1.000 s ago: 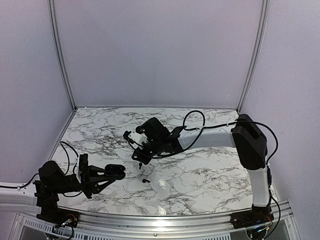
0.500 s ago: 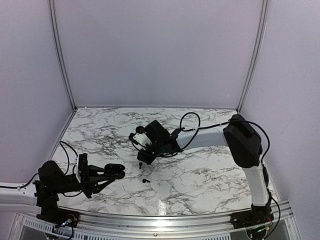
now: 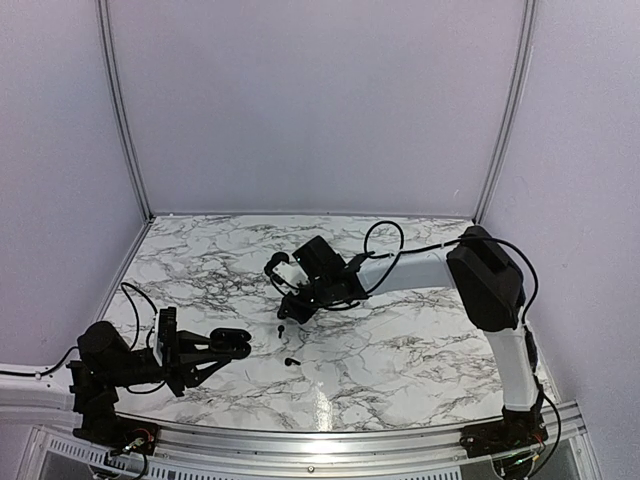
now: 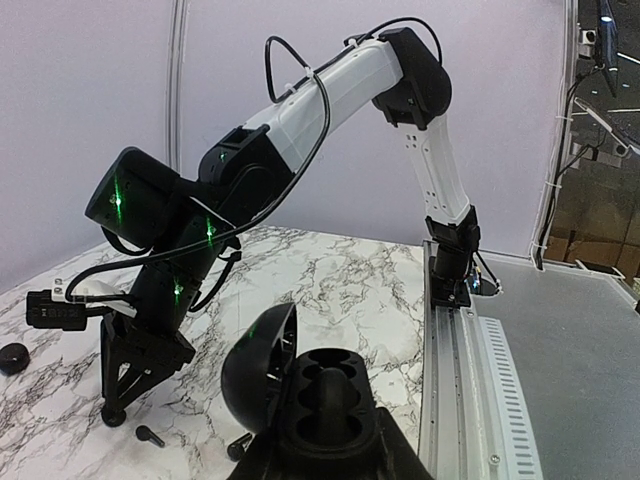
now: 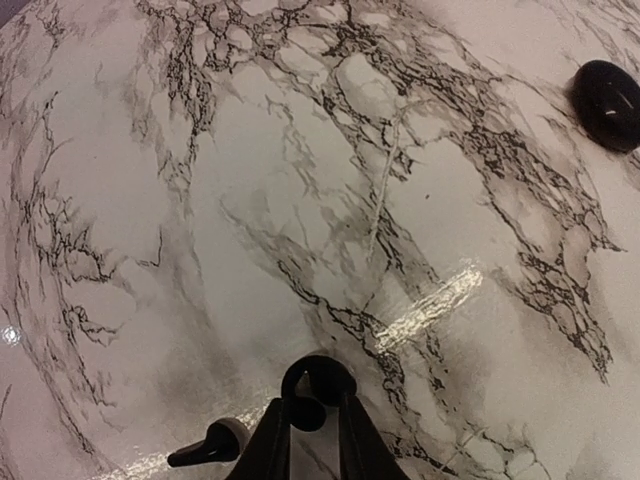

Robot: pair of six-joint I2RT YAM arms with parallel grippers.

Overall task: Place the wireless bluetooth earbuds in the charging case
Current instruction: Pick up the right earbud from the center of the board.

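Note:
My left gripper [image 3: 232, 347] is shut on the open black charging case [image 4: 325, 395], whose lid [image 4: 258, 365] stands up on the left and whose sockets show empty. My right gripper [image 5: 312, 402] points down at the marble table, part shut, with a small black earbud [image 5: 318, 378] at its fingertips. A second earbud [image 5: 205, 447] lies on the table just to its left, and also shows in the left wrist view [image 4: 150, 436]. Another earbud [image 3: 292, 361] lies between the two grippers, close to the case [image 3: 228, 343].
A larger black pebble [image 5: 608, 90] lies on the marble far from the right gripper. A black round disc [image 4: 12, 357] sits at the left edge of the left wrist view. The right arm [image 4: 300, 100] arches over the table's middle. A metal rail [image 4: 470, 360] runs along the table's edge.
The right wrist has swung a little towards the back of the table and turned, while its fingertips have shifted and come lower. The left arm and the case have not moved.

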